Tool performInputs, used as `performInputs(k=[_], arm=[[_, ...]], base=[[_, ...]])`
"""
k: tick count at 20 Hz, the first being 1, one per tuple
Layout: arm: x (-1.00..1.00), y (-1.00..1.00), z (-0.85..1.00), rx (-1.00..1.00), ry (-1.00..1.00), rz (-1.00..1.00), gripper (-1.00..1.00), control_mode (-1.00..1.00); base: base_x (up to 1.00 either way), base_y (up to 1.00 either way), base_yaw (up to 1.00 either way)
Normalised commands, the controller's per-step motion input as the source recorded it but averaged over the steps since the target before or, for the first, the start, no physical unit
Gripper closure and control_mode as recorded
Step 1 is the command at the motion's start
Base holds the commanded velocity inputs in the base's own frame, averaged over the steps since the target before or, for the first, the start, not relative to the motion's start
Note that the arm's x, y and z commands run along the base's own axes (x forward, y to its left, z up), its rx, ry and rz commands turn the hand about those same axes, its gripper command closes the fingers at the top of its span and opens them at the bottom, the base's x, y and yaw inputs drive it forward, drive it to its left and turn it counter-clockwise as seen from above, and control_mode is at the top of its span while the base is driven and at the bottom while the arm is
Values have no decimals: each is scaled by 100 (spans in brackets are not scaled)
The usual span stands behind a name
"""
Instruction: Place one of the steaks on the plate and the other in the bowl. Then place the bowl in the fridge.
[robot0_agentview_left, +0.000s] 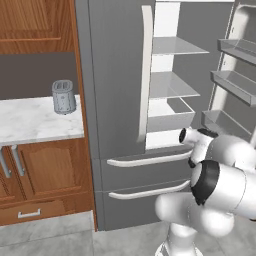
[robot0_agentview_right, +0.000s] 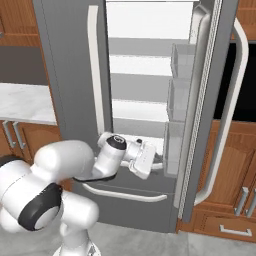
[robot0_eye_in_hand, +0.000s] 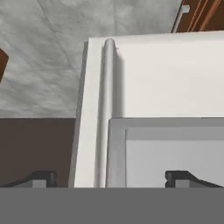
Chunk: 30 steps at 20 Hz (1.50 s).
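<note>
The fridge (robot0_agentview_left: 115, 75) stands straight ahead, its left door shut and its right door (robot0_agentview_right: 205, 100) swung wide open. White inner shelves (robot0_agentview_left: 172, 85) show bare. My gripper (robot0_agentview_right: 159, 164) reaches out low in the opening, just above the drawers and close to the open door's lowest bin (robot0_agentview_right: 172, 150). In the hand view the gripper (robot0_eye_in_hand: 111, 179) is open, its two dark fingertips (robot0_eye_in_hand: 43, 178) far apart with nothing between them, facing a white and grey fridge panel. The steaks, the plate and the bowl are out of view.
A marble counter (robot0_agentview_left: 35, 120) with a grey toaster (robot0_agentview_left: 63, 96) lies left of the fridge, over wooden cabinets (robot0_agentview_left: 45, 170). Two fridge drawers with pale handles (robot0_agentview_left: 145, 160) sit below the opening. The open door's bins (robot0_agentview_left: 235, 85) jut out on the right.
</note>
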Motion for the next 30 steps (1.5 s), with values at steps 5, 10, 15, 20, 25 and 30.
performInputs(k=[5, 10, 15, 20, 25, 30], arm=[[10, 100, -4, -1, -5, -4, -100, -100], [67, 45, -23, 60, -25, -34, -100, -100], [63, 31, -28, 38, -43, -61, -100, -100], [32, 12, -10, 37, -54, -74, -100, -100], [11, 35, -4, 40, -56, -60, -100, -100], [-1, 84, 0, 23, -60, -37, -100, -100]], base=[[0, 0, 0], [0, 0, 0], [0, 0, 0], [0, 0, 0], [0, 0, 0], [0, 0, 0]])
